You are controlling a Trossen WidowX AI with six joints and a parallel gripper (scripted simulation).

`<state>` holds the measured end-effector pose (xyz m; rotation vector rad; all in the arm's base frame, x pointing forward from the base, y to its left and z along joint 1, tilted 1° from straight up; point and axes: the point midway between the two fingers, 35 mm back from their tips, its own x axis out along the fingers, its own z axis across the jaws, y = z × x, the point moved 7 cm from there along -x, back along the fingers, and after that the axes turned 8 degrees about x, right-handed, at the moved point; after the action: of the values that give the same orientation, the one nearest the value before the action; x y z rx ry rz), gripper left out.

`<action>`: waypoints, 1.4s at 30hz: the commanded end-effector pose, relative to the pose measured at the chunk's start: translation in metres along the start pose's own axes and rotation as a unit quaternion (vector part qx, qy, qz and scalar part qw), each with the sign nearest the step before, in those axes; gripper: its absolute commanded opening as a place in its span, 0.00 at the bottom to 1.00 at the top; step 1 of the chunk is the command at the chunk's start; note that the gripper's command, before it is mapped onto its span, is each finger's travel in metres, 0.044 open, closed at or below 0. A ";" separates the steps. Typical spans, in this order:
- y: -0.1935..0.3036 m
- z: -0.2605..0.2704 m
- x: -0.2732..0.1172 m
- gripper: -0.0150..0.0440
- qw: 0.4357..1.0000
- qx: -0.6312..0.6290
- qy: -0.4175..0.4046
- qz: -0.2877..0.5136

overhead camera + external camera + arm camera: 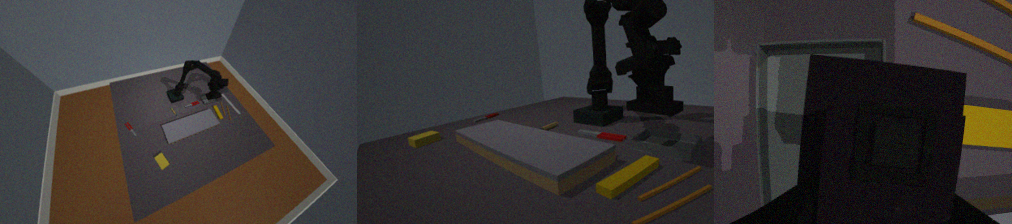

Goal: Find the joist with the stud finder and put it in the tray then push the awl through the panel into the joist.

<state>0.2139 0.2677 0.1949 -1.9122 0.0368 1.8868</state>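
Note:
My gripper (213, 92) (655, 86) is shut on the stud finder (212, 96) (655, 106) (889, 135), a dark block held level in the air. In the wrist view it covers part of the grey-rimmed tray (204, 99) (690, 152) (821, 46), so its exact place over the tray is hard to tell. The pale floor panel (191, 125) (535, 146) lies flat. One red-handled tool (195, 103) (611, 136) lies between panel and tray; a similar one (128, 126) (492, 115) lies far off. I cannot tell which is the awl.
A long yellow block (218, 112) (629, 176) (989, 126) lies beside the panel, near orange sticks (229, 113) (669, 183) (954, 32) and a white strip (231, 104). Another yellow block (161, 161) (424, 139) is beyond the panel. A small yellowish stick (173, 110) (549, 126) lies near the dark arm base (175, 96) (598, 115).

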 end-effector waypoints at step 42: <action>0.008 0.041 0.061 0.25 0.998 -0.059 -0.014 -0.004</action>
<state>0.1760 0.2915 0.1440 -1.9557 -0.1032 1.9477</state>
